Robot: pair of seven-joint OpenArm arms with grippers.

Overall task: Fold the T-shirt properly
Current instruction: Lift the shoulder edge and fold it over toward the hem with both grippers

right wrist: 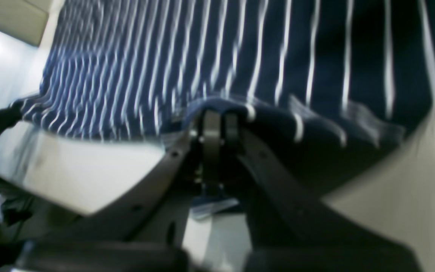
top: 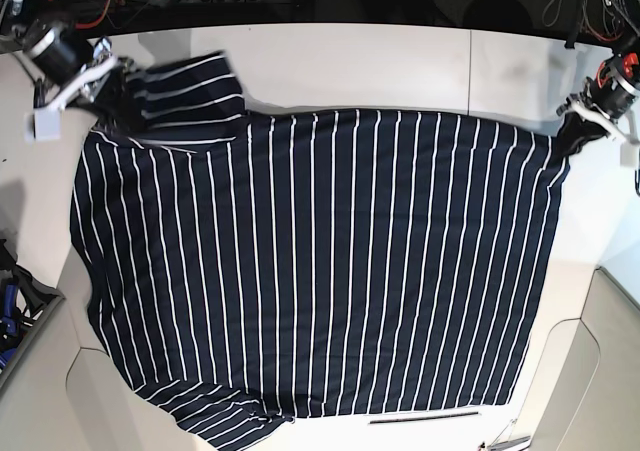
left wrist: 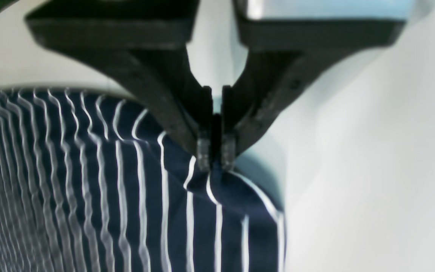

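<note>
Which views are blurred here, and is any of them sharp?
Right wrist: heavily smeared, T-shirt stripes streaked, right hand soft. Left wrist: stripes at left doubled by blur, left hand fairly crisp. Base: sharp except for the right hand and the cloth it holds, evenly lit.

The T-shirt [top: 320, 261] runs down close to the bottom edge of the base view, but its lower sleeve is in sight. In the right wrist view the stripes smear with blur, and the right gripper [right wrist: 217, 124] hides the cloth edge between its fingertips. Clutter at that view's lower left is too blurred to name.
</note>
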